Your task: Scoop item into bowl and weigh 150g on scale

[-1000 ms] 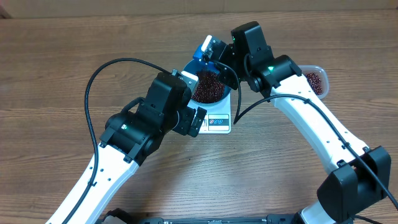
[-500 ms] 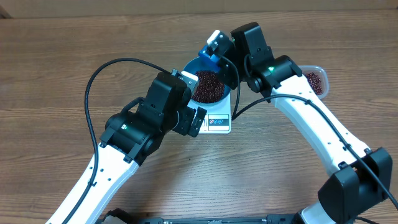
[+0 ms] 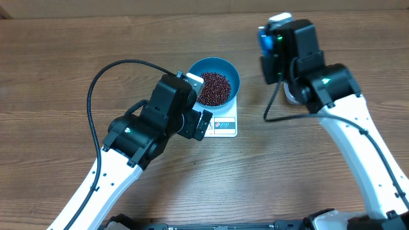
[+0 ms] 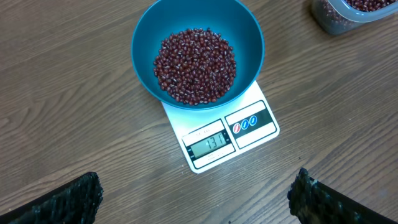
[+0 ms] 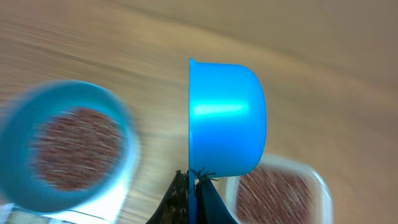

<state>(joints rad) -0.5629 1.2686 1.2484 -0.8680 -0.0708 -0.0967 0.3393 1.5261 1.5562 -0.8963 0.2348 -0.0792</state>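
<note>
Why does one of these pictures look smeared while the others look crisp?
Right wrist view: the bowl and tub behind are streaked by motion blur, only the blue scoop is sharp. Left wrist view: crisp, single beans and the scale display show clearly. Overhead view: sharp except for the motion-blurred right arm, evenly lit, soft shadows.

Our left arm bends in from the lower left, wrist tilted down, left gripper (image 4: 196,202) spread wide, gripping nothing. Our right arm reaches up from the lower right, right gripper (image 5: 193,196) clamped tight on a blue scoop (image 5: 227,118) by its handle.
</note>
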